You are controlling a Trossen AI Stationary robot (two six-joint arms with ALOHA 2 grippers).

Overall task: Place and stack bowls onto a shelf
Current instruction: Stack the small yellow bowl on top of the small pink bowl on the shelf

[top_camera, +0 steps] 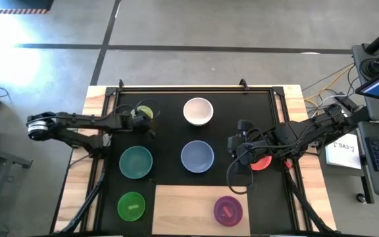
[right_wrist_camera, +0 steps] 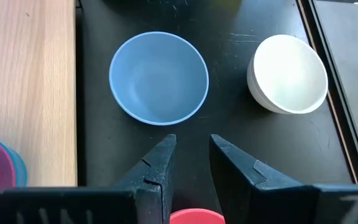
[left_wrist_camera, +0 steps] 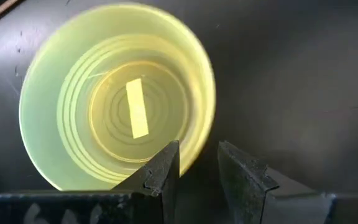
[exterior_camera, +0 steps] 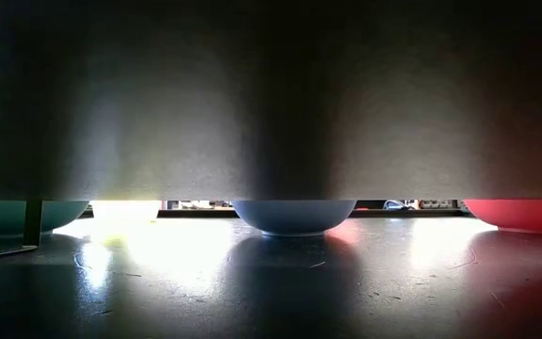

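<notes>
My left gripper (left_wrist_camera: 197, 171) (top_camera: 140, 120) is open over the near-side rim of the yellow bowl (left_wrist_camera: 114, 99) (top_camera: 146, 110). One finger is above the bowl's inside and the other outside the wall. My right gripper (right_wrist_camera: 191, 155) (top_camera: 234, 146) is open above the mat. It points at the pale blue bowl (right_wrist_camera: 159, 78) (top_camera: 197, 157), with the red bowl (top_camera: 262, 162) (right_wrist_camera: 194, 216) under its wrist. The white bowl (top_camera: 198, 110), the teal bowl (top_camera: 135, 162) and the green bowl (top_camera: 131, 205) stand on the black mat. The magenta bowl (top_camera: 227, 209) sits on the shelf (top_camera: 183, 210), with a cyan edge (right_wrist_camera: 18, 165) under it.
The black mat (top_camera: 166, 131) has a raised dark frame at its far and side edges. Wooden side strips (top_camera: 77, 191) flank it. In the low view a dark panel fills the upper picture; beneath it the teal bowl (exterior_camera: 12, 217), the pale blue bowl (exterior_camera: 288, 217) and the red bowl (exterior_camera: 520, 215) rest on the mat.
</notes>
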